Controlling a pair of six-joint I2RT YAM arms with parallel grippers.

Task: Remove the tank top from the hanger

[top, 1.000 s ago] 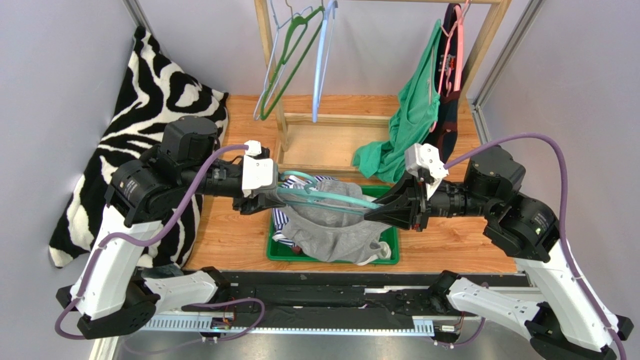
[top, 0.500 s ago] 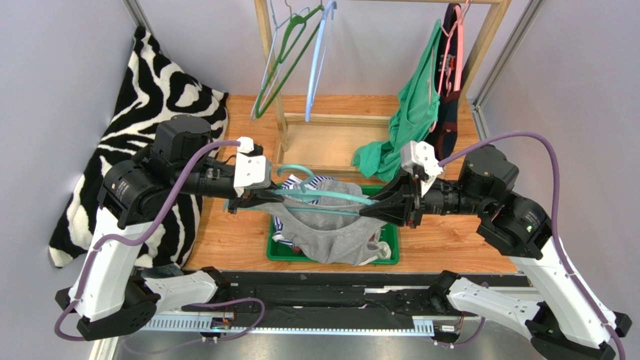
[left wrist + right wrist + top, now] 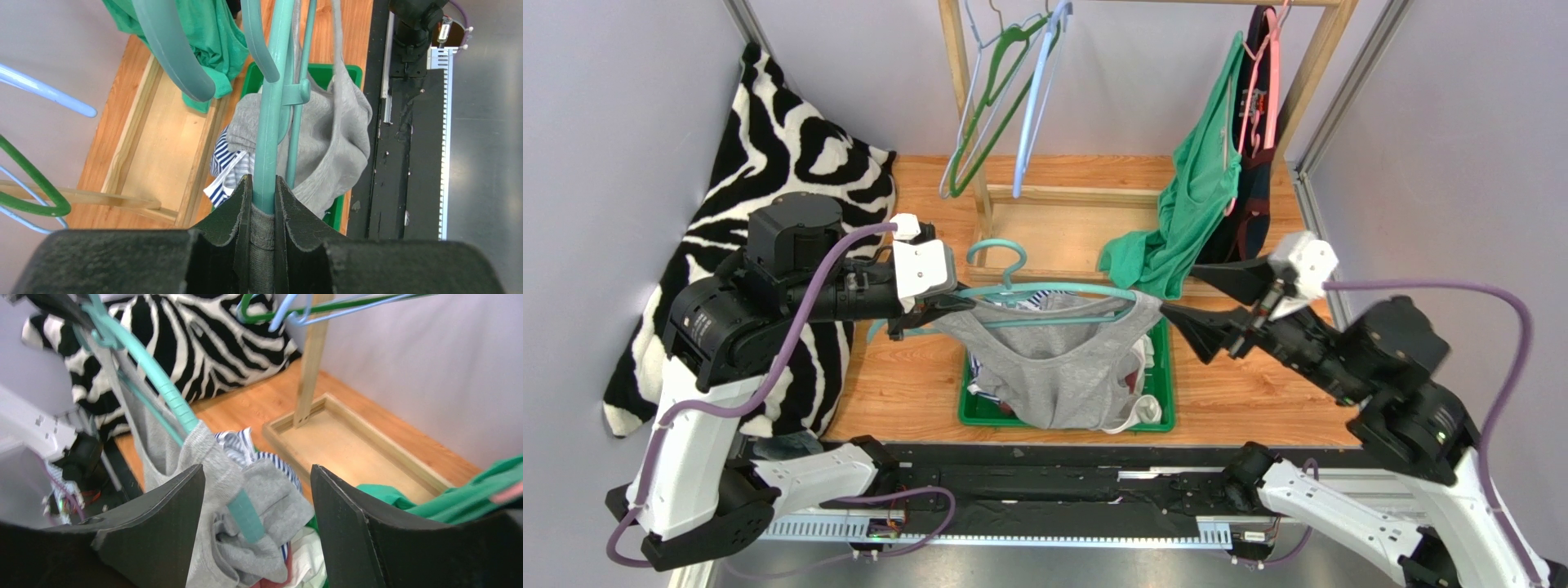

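A grey tank top (image 3: 1063, 368) hangs from a teal hanger (image 3: 1051, 292) held level above the green bin (image 3: 1163, 414). My left gripper (image 3: 938, 312) is shut on the hanger's left end; in the left wrist view my left gripper (image 3: 263, 184) pinches the teal bar (image 3: 270, 122) together with a grey strap, and the tank top (image 3: 344, 135) sags beyond. My right gripper (image 3: 1181, 289) stands open just right of the hanger's right end, touching nothing. In the right wrist view my right gripper (image 3: 256, 478) frames the hanger tip (image 3: 245, 514), which pokes out of the bunched tank top (image 3: 270, 496).
A wooden rack (image 3: 1063, 221) stands behind, with empty green and blue hangers (image 3: 995, 98), a green garment (image 3: 1192, 196) and a dark garment (image 3: 1257, 123) on it. A zebra-print cloth (image 3: 768, 184) lies at the left. Striped and white clothes fill the bin.
My right gripper has let go of the hanger's right end, opened and drawn back to the right. My left gripper has shut on the left end and barely moved; the hanger now hangs level.
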